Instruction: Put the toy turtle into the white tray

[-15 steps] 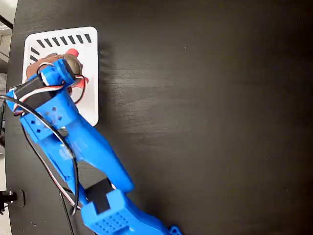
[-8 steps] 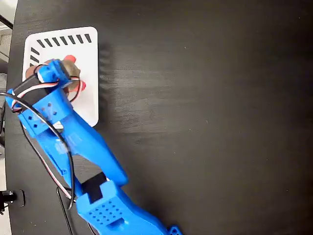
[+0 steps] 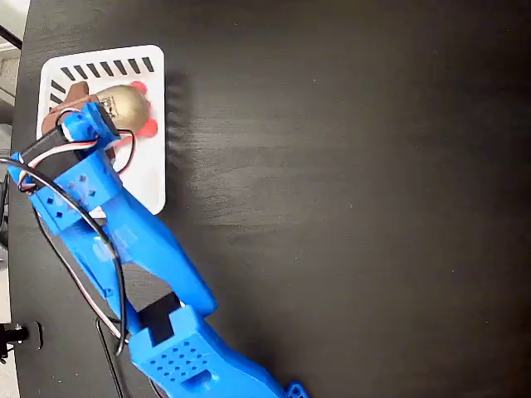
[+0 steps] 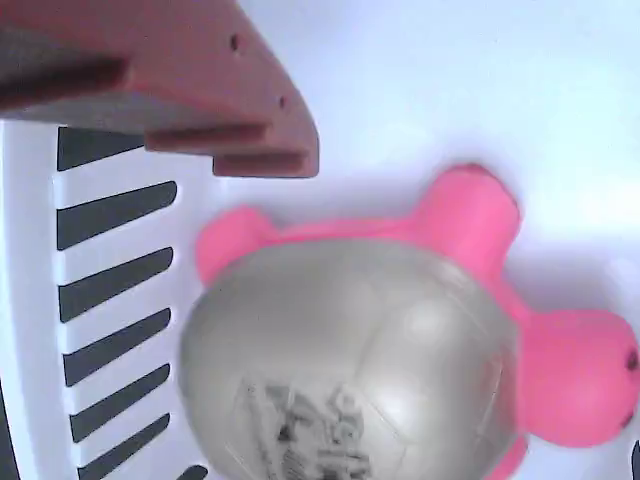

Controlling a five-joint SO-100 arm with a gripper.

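Observation:
The toy turtle (image 3: pixel 126 102) lies inside the white tray (image 3: pixel 148 170) near its slotted top end, gold-tan shell up and red feet showing. In the wrist view the toy turtle (image 4: pixel 350 350) fills the lower middle, pink-red head at the right, resting on the floor of the white tray (image 4: pixel 430 90). My blue arm's gripper (image 3: pixel 83 99) hovers over the tray's left part, just left of the turtle. One brown finger (image 4: pixel 170 90) shows at the top left, apart from the shell. The other finger is out of view. Nothing is held.
The tray sits at the far left corner of a black table (image 3: pixel 348 199). My blue arm (image 3: pixel 141 257) crosses the lower left, with loose wires (image 3: pixel 108 298) alongside it. The table's left edge runs close by the tray.
The turtle was tucked under the gripper head before; now it lies uncovered in the tray, to the right of the gripper. The gripper has drawn slightly left and let go.

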